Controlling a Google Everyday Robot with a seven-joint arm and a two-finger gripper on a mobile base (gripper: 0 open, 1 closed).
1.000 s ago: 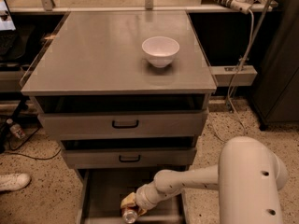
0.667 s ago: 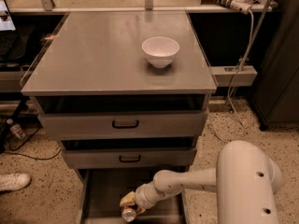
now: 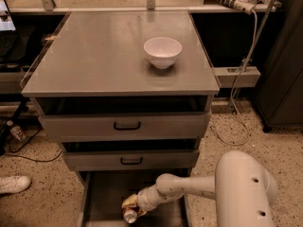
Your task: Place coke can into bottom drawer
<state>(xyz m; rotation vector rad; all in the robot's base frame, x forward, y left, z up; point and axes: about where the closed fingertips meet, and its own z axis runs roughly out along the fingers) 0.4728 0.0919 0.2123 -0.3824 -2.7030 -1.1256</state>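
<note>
In bottom drawer | gripper jaws closed on can | step: lowering | next: rest can on floor, open jaws

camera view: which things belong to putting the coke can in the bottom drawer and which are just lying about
Job: coke can; bottom drawer, open; pincer, down in that drawer at the can.
Lying about: white bowl on the cabinet top; white shoe at far left.
</note>
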